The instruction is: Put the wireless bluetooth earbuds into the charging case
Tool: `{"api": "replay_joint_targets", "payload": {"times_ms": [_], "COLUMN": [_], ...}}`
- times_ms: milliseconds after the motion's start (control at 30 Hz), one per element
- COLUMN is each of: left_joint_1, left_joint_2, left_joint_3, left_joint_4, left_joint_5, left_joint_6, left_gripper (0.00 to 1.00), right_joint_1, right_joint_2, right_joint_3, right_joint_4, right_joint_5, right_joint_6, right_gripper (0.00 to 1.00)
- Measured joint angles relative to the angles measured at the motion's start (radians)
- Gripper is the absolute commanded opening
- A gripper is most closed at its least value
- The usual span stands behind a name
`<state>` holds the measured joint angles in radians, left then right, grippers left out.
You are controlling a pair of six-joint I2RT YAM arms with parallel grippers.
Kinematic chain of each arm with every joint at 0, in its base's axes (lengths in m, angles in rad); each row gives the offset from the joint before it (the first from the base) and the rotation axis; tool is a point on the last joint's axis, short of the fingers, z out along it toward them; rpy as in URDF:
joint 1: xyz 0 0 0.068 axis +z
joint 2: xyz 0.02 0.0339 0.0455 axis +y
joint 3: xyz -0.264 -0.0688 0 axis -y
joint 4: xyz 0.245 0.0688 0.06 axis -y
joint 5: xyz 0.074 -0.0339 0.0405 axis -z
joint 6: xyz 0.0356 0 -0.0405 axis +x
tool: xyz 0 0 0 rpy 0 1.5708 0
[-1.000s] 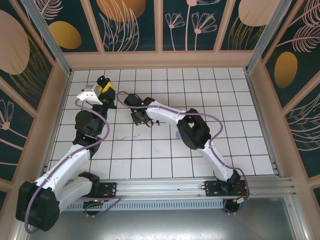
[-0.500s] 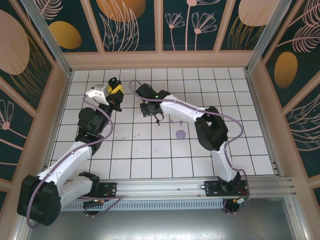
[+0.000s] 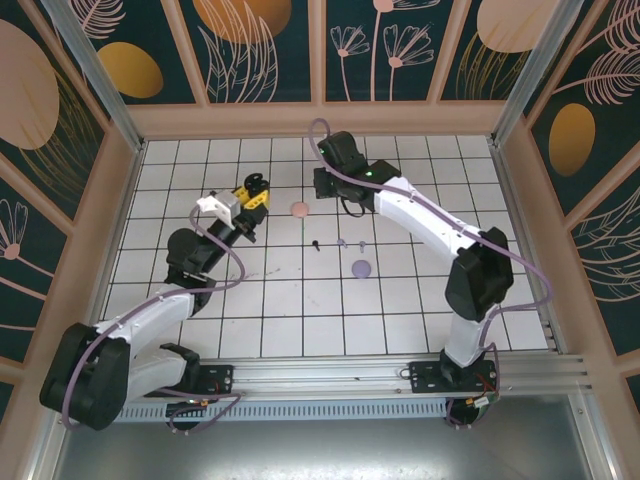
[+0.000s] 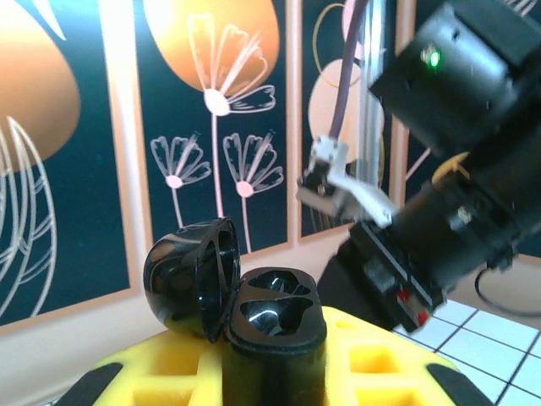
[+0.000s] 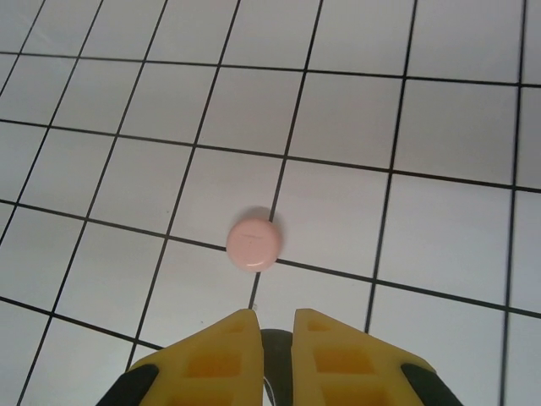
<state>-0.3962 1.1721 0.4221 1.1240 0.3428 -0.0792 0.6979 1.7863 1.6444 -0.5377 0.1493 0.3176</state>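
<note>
Past the pink case [image 5: 252, 244], carry the black earbud in the barely parted right claw [image 5: 269, 317], keeping the open black case [image 4: 275, 317] pinched level in the left claw [image 3: 252, 195].

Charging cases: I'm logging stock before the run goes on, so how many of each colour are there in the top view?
black case: 1 (open)
pink case: 1 (closed, on the table)
lavender case: 1 (closed, on the table)
Total: 3
</note>
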Motion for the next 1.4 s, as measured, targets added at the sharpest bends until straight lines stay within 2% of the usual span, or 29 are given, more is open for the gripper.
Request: {"api": "replay_joint_targets", "payload": {"times_ms": [333, 567, 1033, 1400], "left_joint_1": [-0.089, -0.13, -0.166, -0.167], "left_joint_2": [0.279, 0.424, 0.46, 0.467], "left_joint_3": [-0.068, 0.013, 0.187, 0.225], "left_joint_4": [0.286, 0.402, 0.423, 0.403], "left_joint_5": [0.05, 0.08, 0.196, 0.24], "left_joint_6": [0.053, 0.055, 0.071, 0.06], "left_gripper": [0.0, 0.0, 0.0, 0.0], "right_joint_1": [-0.01, -0.01, 0.012, 0.057], "right_joint_2": [-0.232, -0.358, -0.533, -0.544], "right_joint_3": [-0.146, -0.256, -0.418, -0.474], "right_joint_4": [0.098, 0.206, 0.419, 0.518], "right_joint_5": [-0.02, -0.1, -0.258, -0.329], "right_joint_6": [-0.049, -0.081, -0.153, -0.176], "right_gripper": [0.12, 0.12, 0.13, 0.13]}}
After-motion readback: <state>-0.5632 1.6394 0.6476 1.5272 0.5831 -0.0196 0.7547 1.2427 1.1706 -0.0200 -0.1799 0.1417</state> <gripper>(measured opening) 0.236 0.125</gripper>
